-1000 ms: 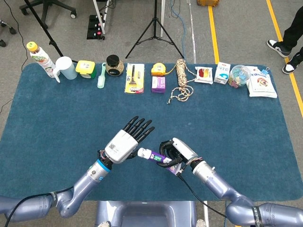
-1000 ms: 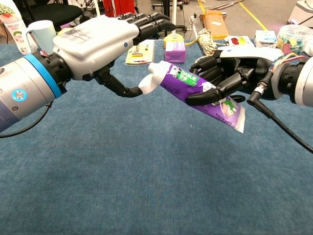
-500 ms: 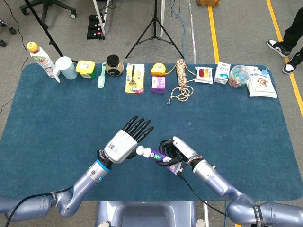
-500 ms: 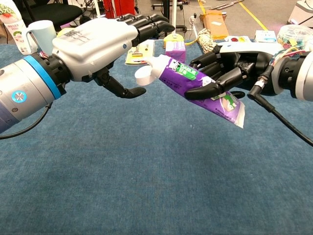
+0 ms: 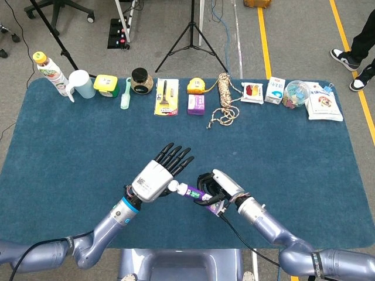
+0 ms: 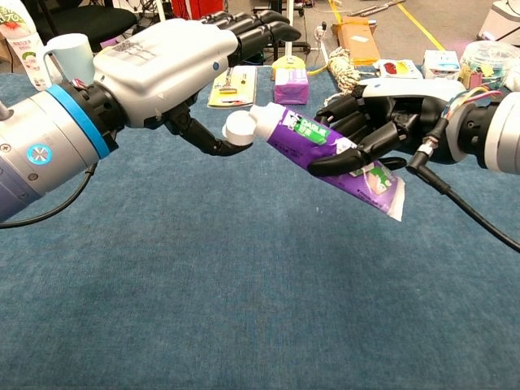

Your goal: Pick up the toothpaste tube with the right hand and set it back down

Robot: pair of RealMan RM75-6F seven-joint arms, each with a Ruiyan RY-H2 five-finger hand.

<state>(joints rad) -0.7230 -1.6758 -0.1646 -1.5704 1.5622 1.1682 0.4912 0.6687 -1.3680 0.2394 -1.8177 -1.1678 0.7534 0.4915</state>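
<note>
A purple toothpaste tube with a white cap hangs above the blue table mat, gripped around its middle by my right hand. In the head view the toothpaste tube sits between both hands near the table's front, held by the right hand. My left hand is just left of the cap, fingers stretched out and holding nothing, its thumb touching the cap. From the head camera the left hand shows its back, fingers pointing away.
Along the far edge stand a bottle, a mug, a jar, a yellow card pack, a purple box, a rope coil and several packets. The mat lies around both hands.
The left hand has shifted toward the tube and its thumb now meets the cap. The tube dipped slightly in the right hand's grip.
</note>
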